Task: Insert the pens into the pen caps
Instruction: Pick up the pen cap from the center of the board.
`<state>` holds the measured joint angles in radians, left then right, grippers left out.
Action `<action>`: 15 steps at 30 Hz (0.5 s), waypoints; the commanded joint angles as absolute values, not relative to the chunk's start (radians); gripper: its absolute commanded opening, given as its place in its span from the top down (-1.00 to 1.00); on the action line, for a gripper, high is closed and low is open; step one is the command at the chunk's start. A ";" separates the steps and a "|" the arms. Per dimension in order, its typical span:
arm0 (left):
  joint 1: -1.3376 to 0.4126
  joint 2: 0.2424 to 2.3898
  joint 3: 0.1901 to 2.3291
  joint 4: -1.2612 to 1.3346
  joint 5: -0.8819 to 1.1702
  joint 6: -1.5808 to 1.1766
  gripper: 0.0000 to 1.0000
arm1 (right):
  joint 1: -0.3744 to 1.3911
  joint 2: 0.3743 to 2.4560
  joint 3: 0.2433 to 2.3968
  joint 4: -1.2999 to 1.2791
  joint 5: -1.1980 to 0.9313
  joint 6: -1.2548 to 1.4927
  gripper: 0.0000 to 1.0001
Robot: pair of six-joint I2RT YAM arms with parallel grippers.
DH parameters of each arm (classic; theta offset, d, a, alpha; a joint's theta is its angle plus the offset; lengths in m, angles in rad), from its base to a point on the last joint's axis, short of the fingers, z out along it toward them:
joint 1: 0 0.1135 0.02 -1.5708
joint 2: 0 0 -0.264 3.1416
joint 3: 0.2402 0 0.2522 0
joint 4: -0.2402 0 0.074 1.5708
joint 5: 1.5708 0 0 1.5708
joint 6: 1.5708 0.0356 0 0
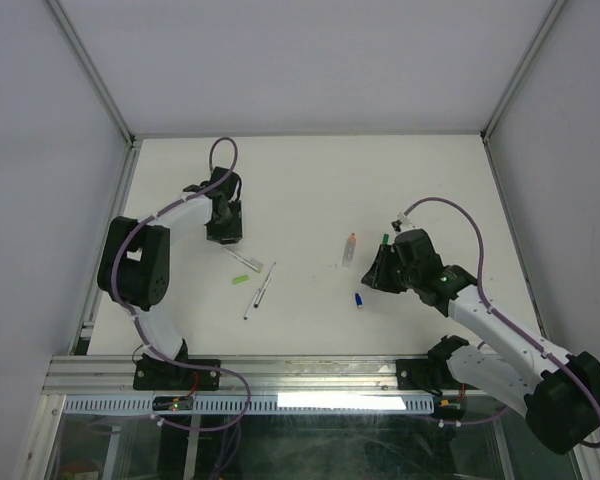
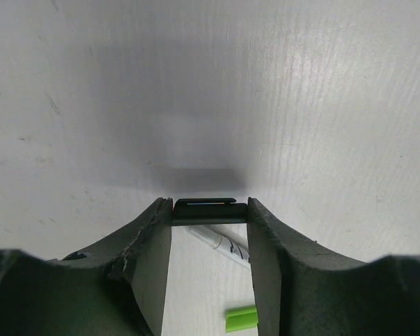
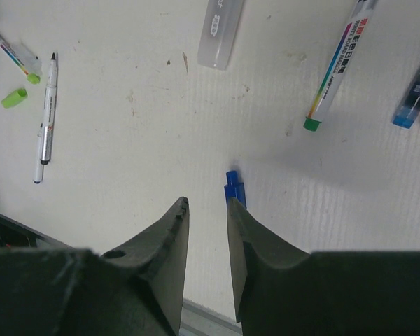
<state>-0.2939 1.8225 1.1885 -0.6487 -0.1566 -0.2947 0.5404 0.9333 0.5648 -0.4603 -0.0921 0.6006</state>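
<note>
My left gripper (image 2: 210, 207) (image 1: 224, 232) is shut on a black pen cap (image 2: 208, 211), held crosswise between its fingertips just above the table. Under it lie a white pen (image 2: 222, 246) and a green pen cap (image 2: 241, 318) (image 1: 239, 280). My right gripper (image 3: 206, 203) (image 1: 378, 272) stands open with a narrow empty gap. A blue pen cap (image 3: 234, 187) (image 1: 360, 299) lies on the table just beyond its right fingertip. A black-tipped pen (image 3: 46, 112) (image 1: 263, 284) lies at the left. A green-ended pen (image 3: 336, 66) lies at the upper right.
A pen with a green tip (image 3: 10, 49) lies near the green cap. A translucent tube (image 3: 220, 31) and a blue item (image 3: 413, 98) lie farther back. An orange-ended pen (image 1: 349, 248) rests mid-table. Frame posts and white walls bound the table (image 1: 310, 180).
</note>
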 commanded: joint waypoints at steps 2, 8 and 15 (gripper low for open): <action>-0.334 1.648 1.226 -0.623 -0.197 -0.256 0.18 | 0.546 0.893 0.610 -0.471 -0.103 0.584 0.39; -0.492 1.527 1.216 -0.641 -0.180 -0.260 0.18 | 0.545 0.845 0.602 -0.459 -0.121 0.622 0.39; -0.757 1.456 1.102 -0.583 -0.088 -0.276 0.16 | 0.545 0.779 0.597 -0.479 -0.091 0.666 0.39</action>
